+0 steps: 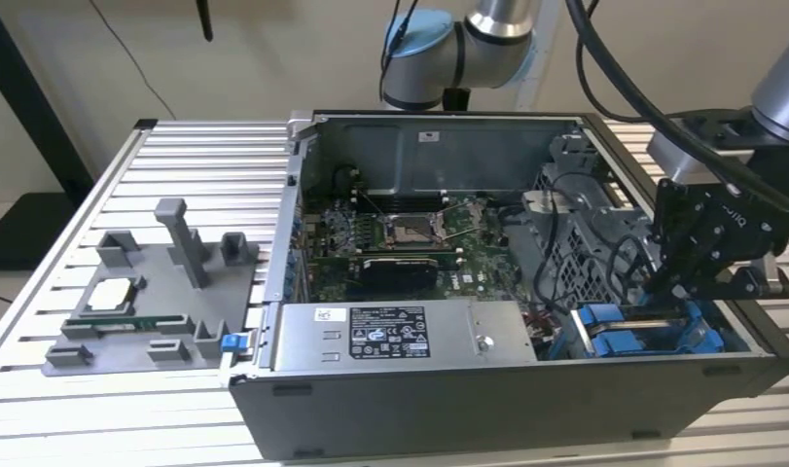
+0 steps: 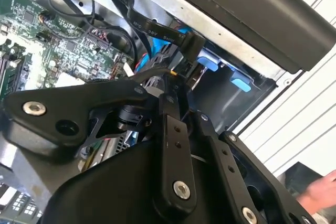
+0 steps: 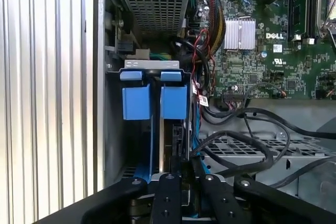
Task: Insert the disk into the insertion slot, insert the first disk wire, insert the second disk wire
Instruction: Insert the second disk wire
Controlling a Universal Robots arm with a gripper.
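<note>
The insertion slot (image 1: 589, 342) is in the case's front corner, on the exterior view's right. In the first wrist view the slot's grey metal rim (image 3: 152, 64) frames two upright blue carrier tabs. The disk (image 3: 176, 135) stands edge-on in the slot behind the tab (image 3: 174, 102). My gripper (image 1: 676, 290) reaches down into the bay over the disk's rear end. Its fingers (image 2: 167, 109) stand close together at a black connector (image 2: 191, 43) on a flat black disk wire (image 2: 149, 24). The fingertips are hidden in the first wrist view, where the gripper (image 3: 186, 177) sits right above the disk.
A grey power-supply box (image 1: 394, 336) lies beside the bay, with the motherboard and processor socket (image 1: 408, 229) behind it. Loose black cables (image 3: 247, 145) loop over a metal cage beside the slot. A grey fixture (image 1: 148, 302) with parts sits outside the case. A person's hand (image 2: 321, 191) shows near the case.
</note>
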